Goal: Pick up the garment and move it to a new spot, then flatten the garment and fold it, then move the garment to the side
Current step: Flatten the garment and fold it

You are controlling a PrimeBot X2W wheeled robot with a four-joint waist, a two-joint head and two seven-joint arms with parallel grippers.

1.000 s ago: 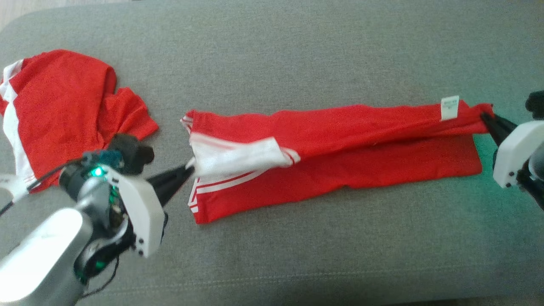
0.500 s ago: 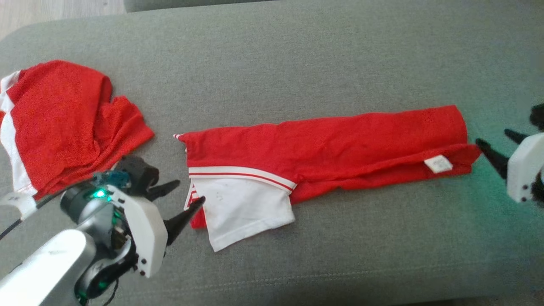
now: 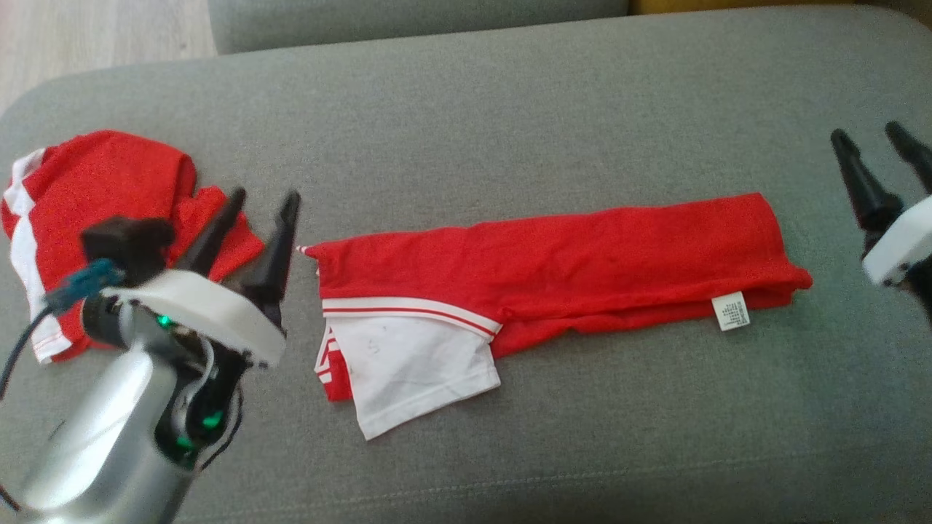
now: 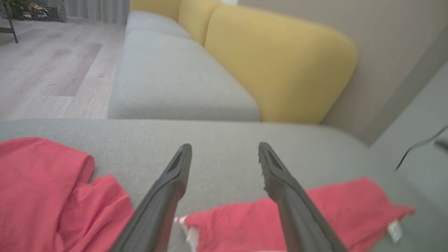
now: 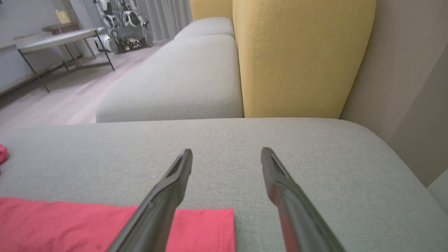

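Both ends released: a second ago each claw was pinching one end of the garment [image 3: 553,269], pulled taut between them; now it lies free on the grey sofa cushion [image 3: 510,109] as a long band folded lengthwise, white sleeve [image 3: 415,371] spilling out at its lower left and label [image 3: 730,311] at its right end. Judgement: the lengthwise fold is laid down, while a crosswise fold and the move aside are not yet done. The left gripper [image 3: 266,195] has drawn back just left of the band's end, its forearm rising from the lower left and its fingers pointing away from the robot over the edge of a second red garment [image 3: 109,189] — jaws spread wide, holding nothing. The right gripper [image 3: 865,132] stands apart beyond the right end, equally wide and empty.
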